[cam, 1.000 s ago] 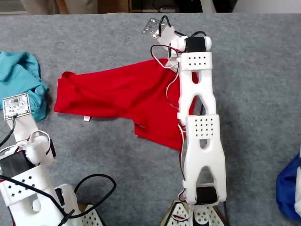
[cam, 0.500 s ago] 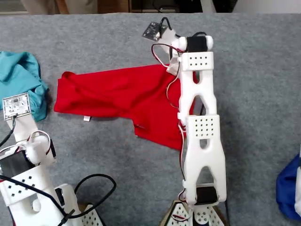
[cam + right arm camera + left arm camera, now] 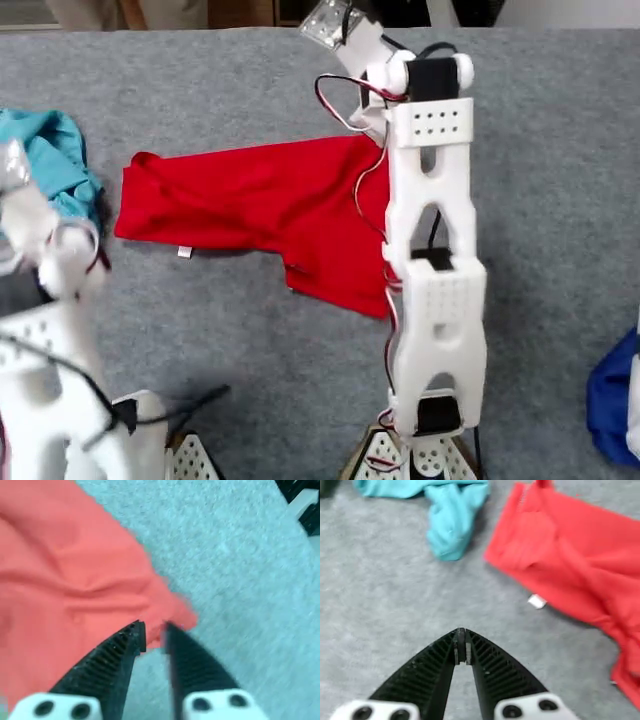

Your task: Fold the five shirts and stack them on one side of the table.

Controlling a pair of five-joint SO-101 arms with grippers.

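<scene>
A red shirt (image 3: pixel 250 200) lies spread and rumpled in the middle of the grey table; a white tag (image 3: pixel 536 601) sticks out of its near edge. My right arm (image 3: pixel 430 130) stretches over the shirt's right part to the far side. In the right wrist view my right gripper (image 3: pixel 155 635) hovers over the red shirt's corner (image 3: pixel 175 615), its fingers parted by a narrow gap. My left gripper (image 3: pixel 461 651) is shut and empty above bare table, short of the red shirt (image 3: pixel 570 555) and a teal shirt (image 3: pixel 452 520). The left arm (image 3: pixel 50 270) stands at the near left.
The crumpled teal shirt (image 3: pixel 50 150) sits at the table's left edge, close to the left arm. A blue shirt (image 3: pixel 612 400) bunches at the right edge. Bare grey table (image 3: pixel 230 340) lies in front of the red shirt and at the far right.
The right arm's wrist rose and shifted toward the far edge; the red shirt's far right corner settled back flat. The left arm swung up and leftward near the teal shirt.
</scene>
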